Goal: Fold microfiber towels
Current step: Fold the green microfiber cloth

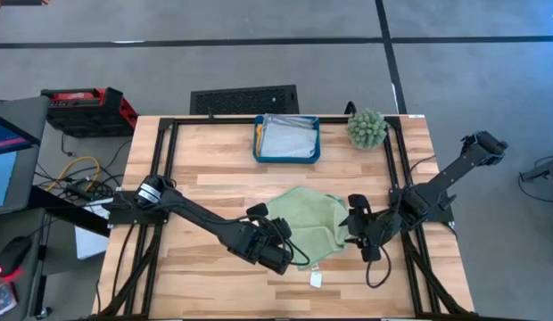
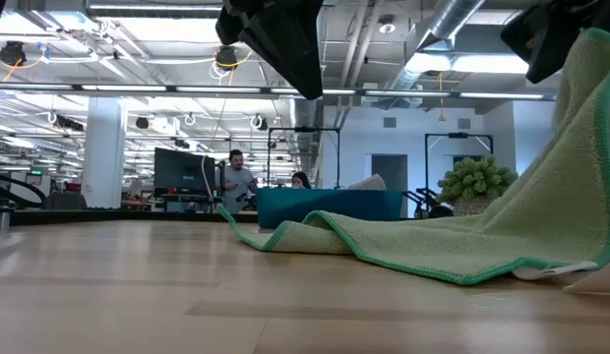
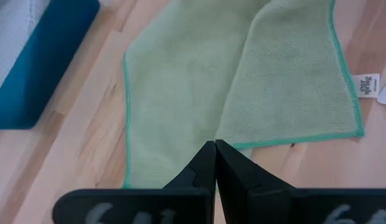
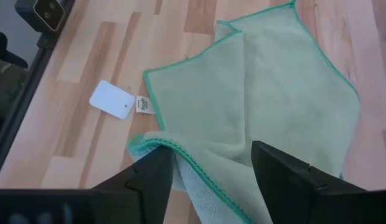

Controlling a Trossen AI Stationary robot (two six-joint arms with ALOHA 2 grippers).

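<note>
A light green microfiber towel point(image 1: 305, 216) lies partly folded over itself at the table's middle. Its right part rises off the table point(image 2: 580, 128) up to my right gripper point(image 4: 211, 149), which stands open with cloth between its fingers. My left gripper point(image 3: 215, 146) is shut and hangs above the towel's near left part point(image 1: 285, 254), with nothing hanging from it in the low view point(image 2: 280, 44). Pale grey-blue towels lie in the teal tray point(image 1: 286, 143) at the far edge. My right gripper is open, and a bunched fold of the green towel with its teal hem point(image 4: 152, 143) lies against one finger point(image 4: 149, 180) and runs between the two. The fingers slant down from the table's right side. The cloth climbs from the table to the gripper; the rest lies flat.
A spiky green plant point(image 1: 367, 128) stands at the far right, beside the tray. A white tag point(image 1: 316, 279) lies on the wood near the front edge, by the towel's label point(image 3: 367, 84). Bare wood shows at the table's left and near side.
</note>
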